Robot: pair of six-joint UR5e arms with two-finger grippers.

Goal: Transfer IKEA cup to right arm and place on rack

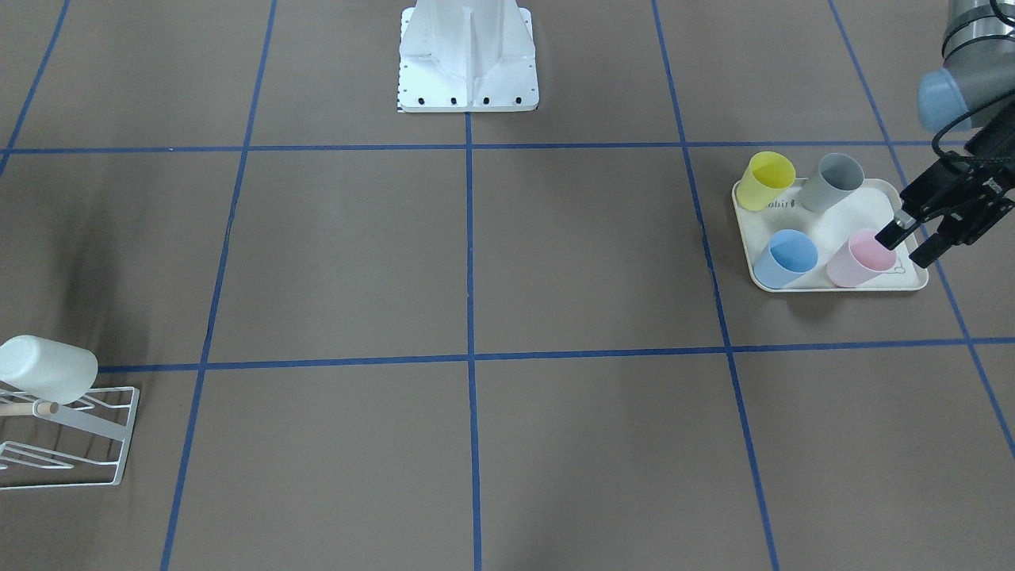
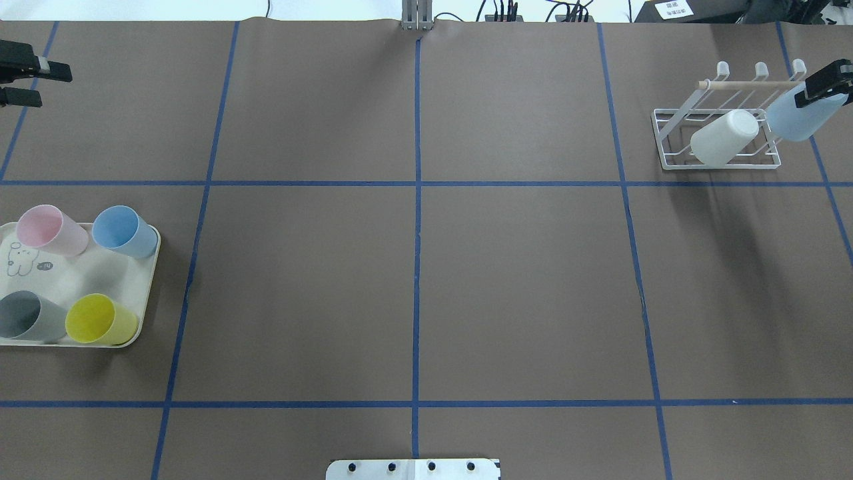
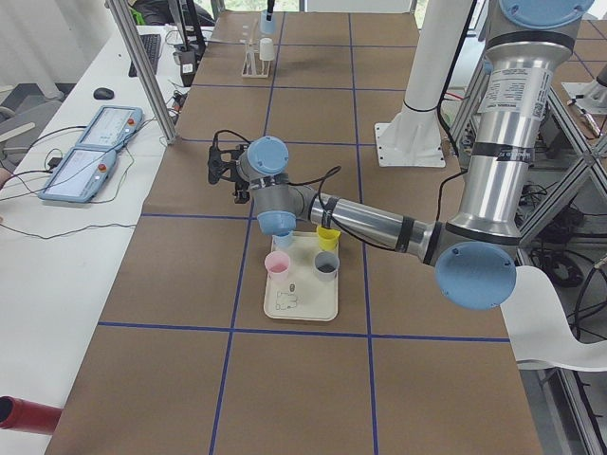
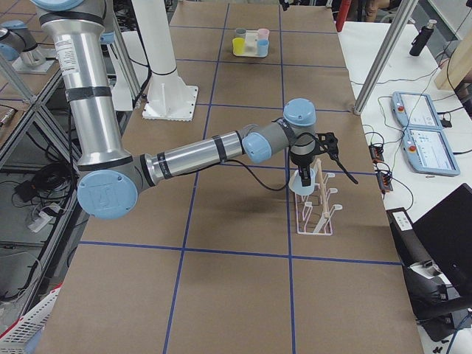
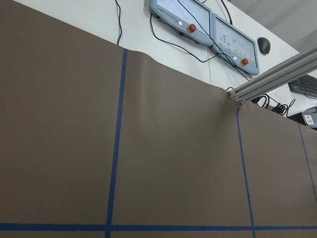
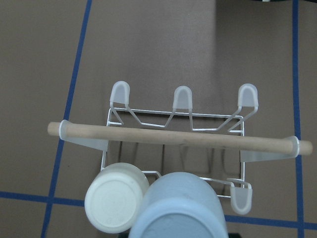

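our right end effector (image 2: 825,83) pinches the base of the pale blue translucent plastic cup (image 2: 796,119), held tilted at the right end of the small white wire rack (image 2: 746,85), just beside a white plastic cup (image 2: 724,137) resting there. whether it sits on a prong yet, we cannot tell. we judge placing is in hand; next it needs easing onto the free prong, then releasing. our left end effector (image 1: 906,246) hangs spread beside the cream tray (image 1: 836,226).

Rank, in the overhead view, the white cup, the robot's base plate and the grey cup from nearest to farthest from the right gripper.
1. The white cup, on the rack beside the right gripper, which holds a pale blue cup.
2. The base plate, bottom centre of the view.
3. The grey cup, on the tray at the far left.
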